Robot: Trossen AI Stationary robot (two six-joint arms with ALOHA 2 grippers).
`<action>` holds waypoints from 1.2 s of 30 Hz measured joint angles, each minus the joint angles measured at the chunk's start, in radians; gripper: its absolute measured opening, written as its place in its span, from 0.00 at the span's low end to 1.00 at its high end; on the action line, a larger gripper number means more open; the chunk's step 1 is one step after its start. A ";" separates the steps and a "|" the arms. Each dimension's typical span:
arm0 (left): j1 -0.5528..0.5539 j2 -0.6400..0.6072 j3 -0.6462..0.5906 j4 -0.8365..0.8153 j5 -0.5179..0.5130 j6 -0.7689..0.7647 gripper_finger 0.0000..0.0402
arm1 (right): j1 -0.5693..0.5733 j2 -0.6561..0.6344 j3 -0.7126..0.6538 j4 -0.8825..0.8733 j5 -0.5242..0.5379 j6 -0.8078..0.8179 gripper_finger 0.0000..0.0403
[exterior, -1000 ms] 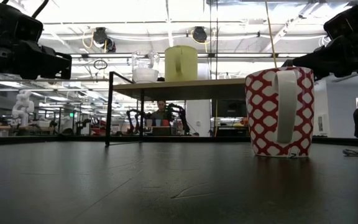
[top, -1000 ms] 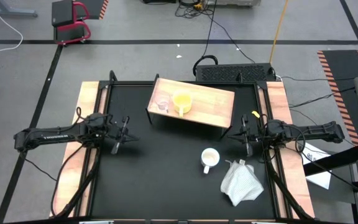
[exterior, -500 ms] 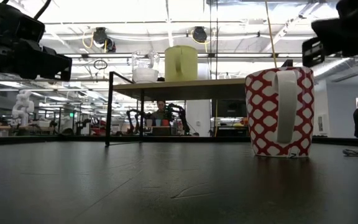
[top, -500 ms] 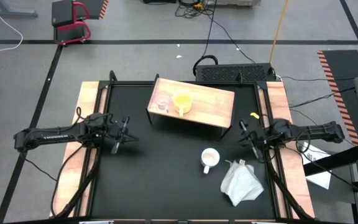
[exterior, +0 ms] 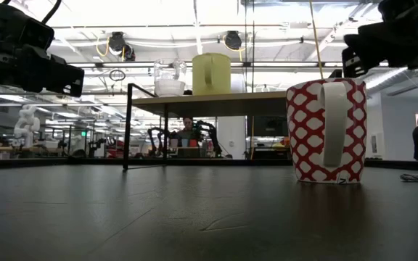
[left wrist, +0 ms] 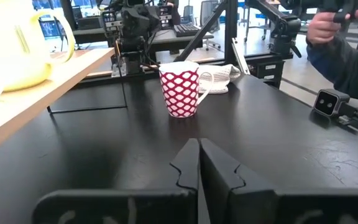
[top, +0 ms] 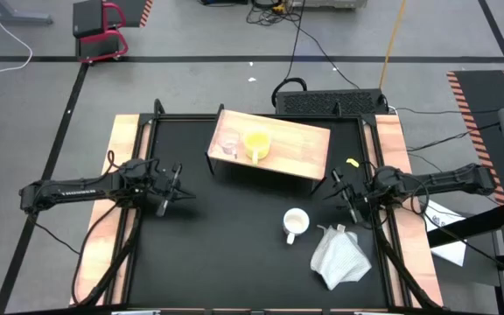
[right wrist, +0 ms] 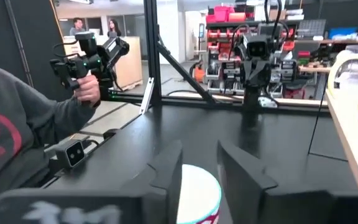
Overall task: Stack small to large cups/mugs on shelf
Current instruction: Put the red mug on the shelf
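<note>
- Three vessels were in view: one clear glass cup and one yellow mug stood side by side near the left end of the shelf; one white mug with a red lattice pattern stood on the table in front of the shelf.
- One white cloth lay just right of the patterned mug.
- No brand or readable writing could be made out on any vessel.
- The left gripper hovered at the table's left, fingers pressed together, holding nothing.
- The right gripper hovered right of the patterned mug, fingers parted, apparently above its rim.
- The table was matt black with pale wooden side strips.
- Beyond lay an open workshop; a person's sleeve showed nearby.
</note>
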 joint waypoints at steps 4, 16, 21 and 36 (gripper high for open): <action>0.000 0.000 0.000 -0.001 0.000 -0.003 0.07 | 0.000 0.088 0.044 0.006 0.000 0.015 0.33; 0.000 0.000 0.000 -0.007 -0.001 0.001 0.01 | 0.000 0.343 0.268 -0.159 0.001 0.020 0.45; 0.000 0.000 0.000 -0.007 -0.001 0.000 0.02 | 0.012 0.356 0.312 -0.171 0.001 0.016 0.46; 0.000 0.000 0.000 -0.007 0.000 -0.025 0.08 | 0.092 0.339 0.357 -0.232 0.091 0.012 0.46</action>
